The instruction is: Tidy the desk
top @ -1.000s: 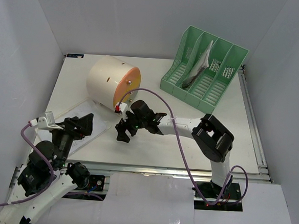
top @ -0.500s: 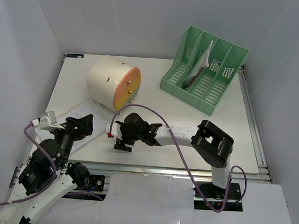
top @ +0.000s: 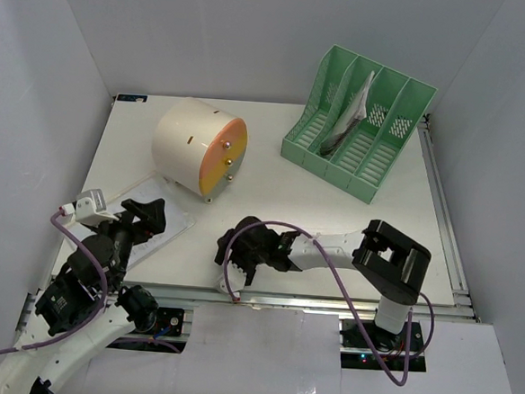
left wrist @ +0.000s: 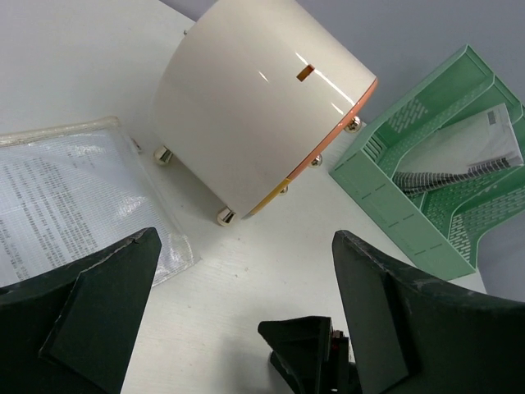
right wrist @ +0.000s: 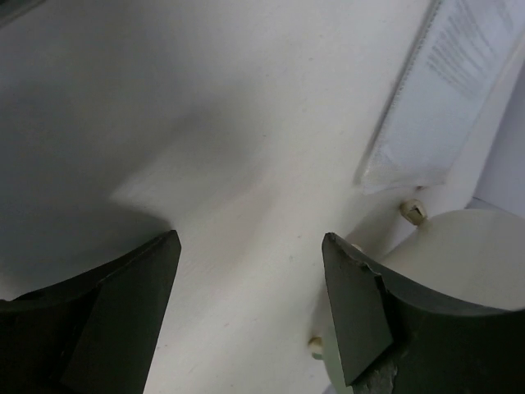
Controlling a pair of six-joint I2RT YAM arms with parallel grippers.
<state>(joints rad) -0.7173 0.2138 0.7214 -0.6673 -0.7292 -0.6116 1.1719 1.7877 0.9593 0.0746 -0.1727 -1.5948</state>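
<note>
Top external: desk lies flat before my bases, bearing 3 things: drawer box, file rack, sleeve.
Left gripper: spread wide, empty, above the sleeve.
Right gripper: parted, empty, low near the desk's front edge.
Handling: desk looks stiff, smooth, fixed; I'd pinch the thin, slippery sleeve's edge instead.

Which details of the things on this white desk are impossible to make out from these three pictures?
1. Print on the sheet in the clear plastic sleeve: too small in the left wrist view; in the top view the left gripper covers part.
2. Inside of the cream cylindrical drawer box: hidden by its closed walls in every view.
3. Papers in the mint-green file rack: writing too small; dividers hide their lower part.
</note>
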